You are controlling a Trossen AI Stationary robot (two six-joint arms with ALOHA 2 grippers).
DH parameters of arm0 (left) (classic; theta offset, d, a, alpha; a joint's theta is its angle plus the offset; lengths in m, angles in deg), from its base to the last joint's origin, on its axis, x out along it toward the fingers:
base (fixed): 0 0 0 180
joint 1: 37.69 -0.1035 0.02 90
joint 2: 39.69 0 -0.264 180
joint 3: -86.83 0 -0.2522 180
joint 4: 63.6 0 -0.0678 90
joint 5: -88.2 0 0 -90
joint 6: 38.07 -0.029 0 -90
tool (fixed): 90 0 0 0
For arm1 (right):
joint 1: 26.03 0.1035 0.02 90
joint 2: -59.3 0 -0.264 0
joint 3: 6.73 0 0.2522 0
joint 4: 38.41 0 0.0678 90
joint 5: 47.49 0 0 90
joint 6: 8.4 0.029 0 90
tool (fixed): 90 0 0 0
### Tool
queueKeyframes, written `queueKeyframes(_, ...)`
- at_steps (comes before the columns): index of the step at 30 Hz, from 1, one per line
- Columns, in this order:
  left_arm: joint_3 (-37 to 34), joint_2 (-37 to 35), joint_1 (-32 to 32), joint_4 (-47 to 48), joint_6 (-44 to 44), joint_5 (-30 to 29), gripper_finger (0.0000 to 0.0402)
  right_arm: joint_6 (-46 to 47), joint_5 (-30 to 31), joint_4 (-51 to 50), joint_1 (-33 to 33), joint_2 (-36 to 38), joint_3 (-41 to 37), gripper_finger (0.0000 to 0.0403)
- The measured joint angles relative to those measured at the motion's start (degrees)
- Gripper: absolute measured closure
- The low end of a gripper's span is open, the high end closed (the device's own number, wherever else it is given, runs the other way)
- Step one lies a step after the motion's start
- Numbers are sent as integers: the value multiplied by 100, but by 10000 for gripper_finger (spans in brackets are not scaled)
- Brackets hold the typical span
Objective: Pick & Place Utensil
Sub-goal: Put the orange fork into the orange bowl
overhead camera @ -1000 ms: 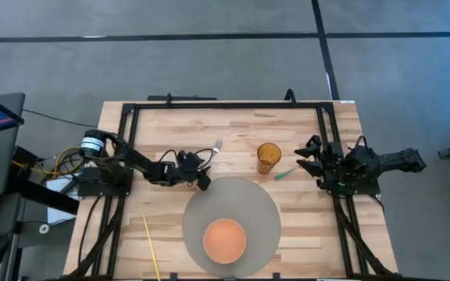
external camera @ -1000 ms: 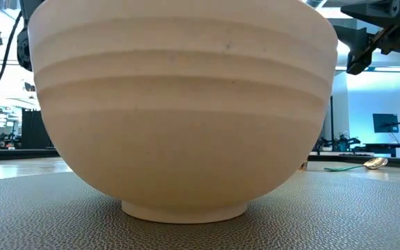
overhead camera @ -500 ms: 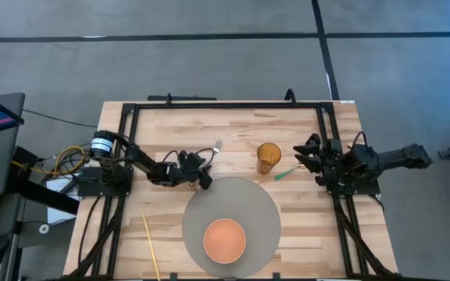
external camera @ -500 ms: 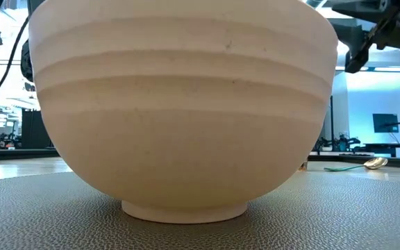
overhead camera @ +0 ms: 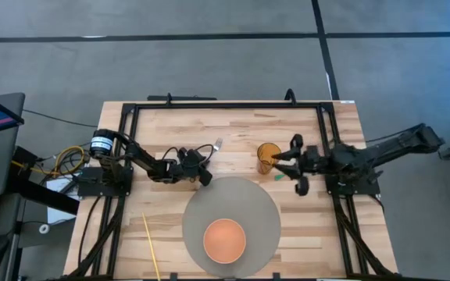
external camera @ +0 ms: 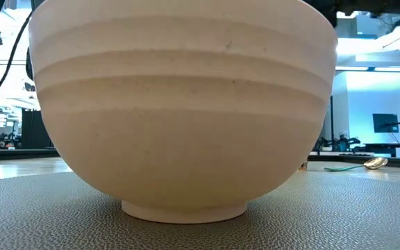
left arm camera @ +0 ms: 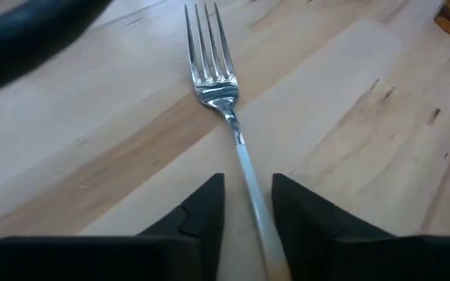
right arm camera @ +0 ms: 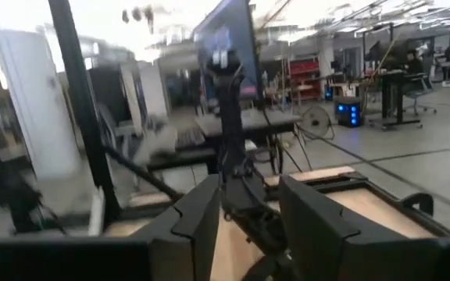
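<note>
We saw left gripper (left arm camera: 246, 215) low over fork (left arm camera: 223, 117), 2 fingers (left arm camera: 201, 211) apart, straddling handle. Right gripper (overhead camera: 294, 164) by amber cup (overhead camera: 268, 155), fingers apart.

On the bench (overhead camera: 233, 129), a round mat (overhead camera: 231, 204) lies at the near middle, with a bowl (overhead camera: 225, 240) standing on its near part. A fork (overhead camera: 215, 147) lies just beyond the mat's far left edge, its handle between the jaws of the left gripper (overhead camera: 204, 176). A cup (overhead camera: 268, 156) stands right of the fork, beyond the mat. The right gripper (overhead camera: 294, 164) hangs just right of the cup, above a spoon (overhead camera: 281, 175). A thin stick (overhead camera: 151, 246) lies left of the mat.
</note>
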Motion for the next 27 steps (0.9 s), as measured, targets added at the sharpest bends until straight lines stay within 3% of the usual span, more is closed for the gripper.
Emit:
queueKeyframes(7, 0, 2, 17, -10, -155, 68, 386, -578, 17, -371, -2, -1017, 596, 229)
queueKeyframes(15, -11, -160, 187, 101, -499, 246, 384, -753, 466, -439, -8, -1501, 1020, 160)
queueKeyframes(20, -11, -957, 386, 280, -893, 550, 387, -751, 464, -466, 44, -1497, 1039, 153)
queueKeyframes(27, -11, -2596, 732, 1823, -957, 622, 390, -749, 464, -466, 42, -1497, 1039, 153)
